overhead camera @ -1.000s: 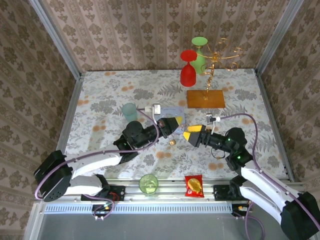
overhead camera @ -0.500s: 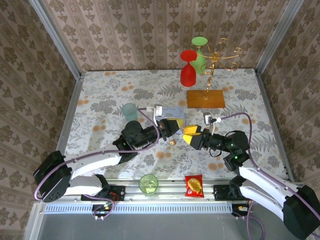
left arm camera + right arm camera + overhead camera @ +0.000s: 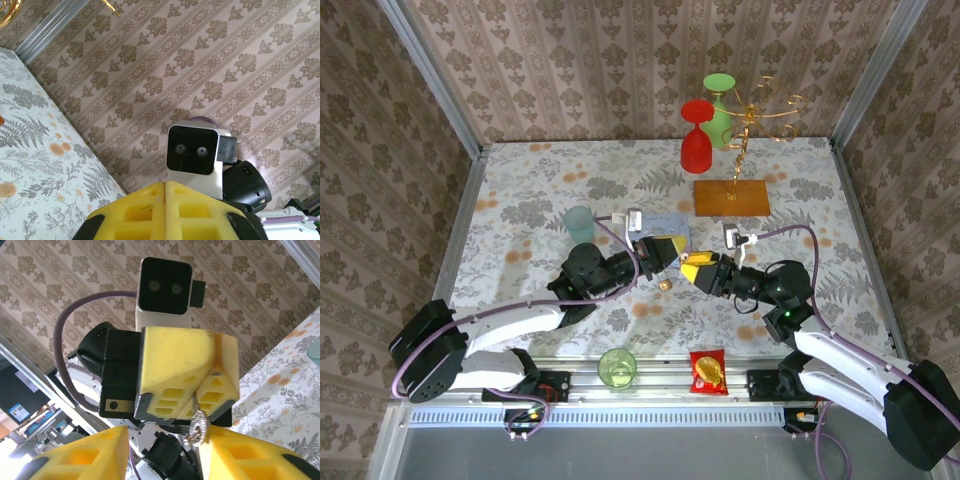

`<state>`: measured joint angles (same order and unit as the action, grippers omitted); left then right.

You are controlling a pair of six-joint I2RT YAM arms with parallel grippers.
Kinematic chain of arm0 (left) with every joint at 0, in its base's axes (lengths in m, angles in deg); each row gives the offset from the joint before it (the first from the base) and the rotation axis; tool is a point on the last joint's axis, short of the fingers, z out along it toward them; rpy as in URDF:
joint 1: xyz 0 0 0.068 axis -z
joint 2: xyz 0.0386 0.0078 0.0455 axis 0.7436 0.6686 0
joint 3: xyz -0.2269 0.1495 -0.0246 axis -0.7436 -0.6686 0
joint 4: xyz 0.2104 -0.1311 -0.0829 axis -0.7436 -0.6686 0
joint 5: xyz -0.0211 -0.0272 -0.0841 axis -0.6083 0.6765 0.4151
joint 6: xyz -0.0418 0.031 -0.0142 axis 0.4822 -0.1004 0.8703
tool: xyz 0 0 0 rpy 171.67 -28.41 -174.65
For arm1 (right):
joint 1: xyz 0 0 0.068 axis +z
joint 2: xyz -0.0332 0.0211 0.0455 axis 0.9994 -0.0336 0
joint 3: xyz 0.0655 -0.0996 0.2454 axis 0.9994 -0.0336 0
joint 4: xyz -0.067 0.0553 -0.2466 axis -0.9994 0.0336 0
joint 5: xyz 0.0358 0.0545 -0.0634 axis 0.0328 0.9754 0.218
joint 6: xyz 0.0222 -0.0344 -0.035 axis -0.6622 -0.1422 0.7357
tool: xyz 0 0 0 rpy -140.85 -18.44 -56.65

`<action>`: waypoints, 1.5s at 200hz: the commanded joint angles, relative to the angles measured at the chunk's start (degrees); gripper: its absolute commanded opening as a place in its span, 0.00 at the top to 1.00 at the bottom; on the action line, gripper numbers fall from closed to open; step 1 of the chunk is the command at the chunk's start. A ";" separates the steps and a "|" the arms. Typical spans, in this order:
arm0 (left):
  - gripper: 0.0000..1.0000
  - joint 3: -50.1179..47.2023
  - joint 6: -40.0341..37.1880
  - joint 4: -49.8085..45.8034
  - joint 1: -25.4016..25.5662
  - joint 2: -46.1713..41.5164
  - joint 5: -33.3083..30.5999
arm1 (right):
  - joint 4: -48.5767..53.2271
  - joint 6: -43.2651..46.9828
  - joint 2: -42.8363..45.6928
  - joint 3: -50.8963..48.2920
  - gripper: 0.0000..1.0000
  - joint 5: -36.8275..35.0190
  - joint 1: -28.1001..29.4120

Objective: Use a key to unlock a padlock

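From above, the table point(image 3: 520, 200) is sitting boxed in by papered walls point(image 3: 620, 60) on three sides, with a metal rail point(image 3: 650, 385) running along its near edge; broad stretches of floral cloth are lying open at the far left and along the right side, while the middle is crowded. The left gripper point(image 3: 672, 247) and the right gripper point(image 3: 690, 270) are meeting tip to tip there, and the one padlock point(image 3: 664, 285) is lying on the cloth just nearer than their tips, touching neither. Two cups are standing, a teal cup point(image 3: 579, 221) beside the left arm and a green cup point(image 3: 617, 367) at the rail; two goblets, a red goblet point(image 3: 696, 140) and a green goblet point(image 3: 720, 105), are hanging at the back from one gold stand point(image 3: 732, 197); one snack packet point(image 3: 707, 371) is lying at the rail. In the left wrist view, the left gripper point(image 3: 165, 200) is pressing its yellow fingers point(image 3: 135, 215) together, facing the other arm's camera point(image 3: 192, 150). In the right wrist view, the left gripper point(image 3: 210, 385) is clamping one silvery key point(image 3: 198, 426), which is hanging below its seam; the right gripper point(image 3: 165, 455) is holding its fingers point(image 3: 85, 455) partly apart, gripping nothing.
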<state>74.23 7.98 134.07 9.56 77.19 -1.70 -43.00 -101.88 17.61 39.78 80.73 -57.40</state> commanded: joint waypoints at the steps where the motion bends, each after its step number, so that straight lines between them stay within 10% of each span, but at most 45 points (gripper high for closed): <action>1: 1.00 -0.58 0.68 2.08 -0.13 -0.24 0.60 | -3.17 1.38 -0.21 -0.19 0.62 -3.01 0.35; 45: 1.00 -0.42 0.79 2.01 -0.18 -0.25 0.48 | -2.22 2.11 0.28 -0.74 0.64 -5.52 0.35; 64: 1.00 -0.24 0.75 1.63 -0.12 -0.51 0.57 | 3.94 4.61 2.69 -1.11 0.32 -10.21 0.36; 96: 1.00 0.11 0.37 0.92 0.11 -0.99 0.58 | 4.41 5.59 3.15 0.00 0.19 -8.91 0.35; 266: 1.00 -1.44 1.91 3.16 -0.46 0.14 -0.25 | -5.48 1.90 -2.22 0.22 0.98 -5.28 0.90; 300: 1.00 -2.37 3.60 5.32 -0.98 1.65 -0.35 | -3.17 2.67 -0.74 -0.14 1.00 -6.11 0.88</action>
<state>72.78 9.38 136.38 9.24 77.54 -1.90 -45.49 -100.61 14.79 39.28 74.85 -56.89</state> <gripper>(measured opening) 0.052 0.065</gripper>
